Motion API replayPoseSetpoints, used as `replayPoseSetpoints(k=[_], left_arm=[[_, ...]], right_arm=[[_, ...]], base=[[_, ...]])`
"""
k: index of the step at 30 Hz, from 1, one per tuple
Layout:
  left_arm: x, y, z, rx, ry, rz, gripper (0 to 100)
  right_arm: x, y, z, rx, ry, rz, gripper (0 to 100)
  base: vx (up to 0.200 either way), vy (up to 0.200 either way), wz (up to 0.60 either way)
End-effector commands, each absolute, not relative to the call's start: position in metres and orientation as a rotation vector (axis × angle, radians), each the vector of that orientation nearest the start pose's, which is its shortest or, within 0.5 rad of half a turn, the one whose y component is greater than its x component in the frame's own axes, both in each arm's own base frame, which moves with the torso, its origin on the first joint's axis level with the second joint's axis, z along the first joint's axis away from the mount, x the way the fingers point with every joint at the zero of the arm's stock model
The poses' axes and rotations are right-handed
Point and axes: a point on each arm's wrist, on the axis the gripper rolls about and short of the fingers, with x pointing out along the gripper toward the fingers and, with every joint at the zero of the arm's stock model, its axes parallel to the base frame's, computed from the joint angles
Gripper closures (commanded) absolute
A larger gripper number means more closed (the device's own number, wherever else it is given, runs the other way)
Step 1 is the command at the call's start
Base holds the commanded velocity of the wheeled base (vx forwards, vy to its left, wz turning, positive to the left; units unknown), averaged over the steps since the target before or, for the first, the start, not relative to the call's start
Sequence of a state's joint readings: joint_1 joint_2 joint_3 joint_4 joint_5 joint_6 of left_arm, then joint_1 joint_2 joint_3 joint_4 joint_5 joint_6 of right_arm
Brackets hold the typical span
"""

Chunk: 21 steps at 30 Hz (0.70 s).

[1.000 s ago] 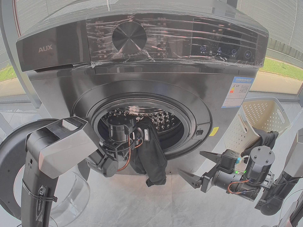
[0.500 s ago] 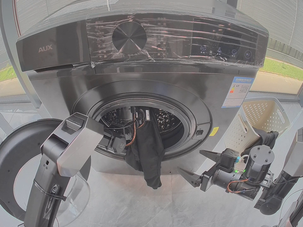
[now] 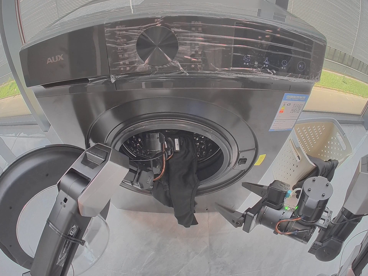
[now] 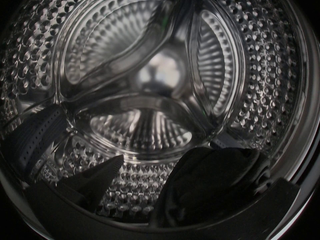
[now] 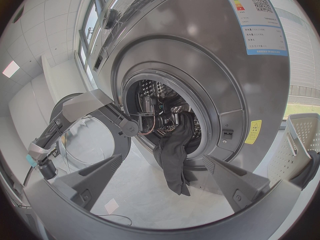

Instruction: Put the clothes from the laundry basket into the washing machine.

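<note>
- now the left tool [image 4: 156, 165] is inside the drum [image 4: 160, 74] of the washing machine [image 3: 245, 108]; its two fingers stand apart and pinch nothing; a fold of the dark cloth [image 3: 182, 188] lies over one finger
- most of that cloth hangs out over the door rim [image 3: 230, 177]; its end is low, near the floor [image 3: 153, 246]
- the right tool [image 3: 232, 197] is wide open and holds nothing; it hangs low near the laundry basket [image 3: 326, 135], where another dark cloth [image 3: 324, 169] lies over the edge
- i think the cloth could slide out and drop on the floor, because its heavy part hangs outside
- it could also snag on the finger and get dragged out if the arm backs away
</note>
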<state>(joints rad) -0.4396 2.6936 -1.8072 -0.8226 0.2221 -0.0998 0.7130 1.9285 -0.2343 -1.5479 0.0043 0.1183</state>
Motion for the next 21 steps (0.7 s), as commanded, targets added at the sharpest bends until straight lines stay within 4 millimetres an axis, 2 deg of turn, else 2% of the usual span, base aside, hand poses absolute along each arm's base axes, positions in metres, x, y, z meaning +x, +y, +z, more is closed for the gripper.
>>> replayPoseSetpoints(k=[1, 4, 5, 11, 16, 21], left_arm=[[0.473, -0.232, 0.032, -0.051, 0.135, -0.239, 0], [0.464, -0.234, 0.032, -0.040, 0.164, -0.253, 0], [0.453, -0.239, 0.035, -0.027, 0.192, -0.279, 0], [0.416, -0.242, 0.036, 0.022, 0.322, -0.357, 0], [0.402, -0.235, 0.036, 0.028, 0.373, -0.398, 0], [0.394, -0.231, 0.026, 0.045, 0.422, -0.399, 0]], right_arm=[[0.197, 0.169, 0.083, 0.061, 0.183, 0.704, 0], [0.197, 0.169, 0.084, 0.062, 0.182, 0.706, 0], [0.197, 0.169, 0.084, 0.062, 0.180, 0.706, 0], [0.196, 0.168, 0.084, 0.062, 0.180, 0.706, 0], [0.197, 0.168, 0.084, 0.063, 0.180, 0.704, 0], [0.197, 0.169, 0.083, 0.061, 0.185, 0.707, 0]], base=[[0.000, 0.000, 0.00], [0.000, 0.000, 0.00], [0.000, 0.000, 0.00], [0.000, 0.000, 0.00], [0.000, 0.000, 0.00], [0.000, 0.000, 0.00]])
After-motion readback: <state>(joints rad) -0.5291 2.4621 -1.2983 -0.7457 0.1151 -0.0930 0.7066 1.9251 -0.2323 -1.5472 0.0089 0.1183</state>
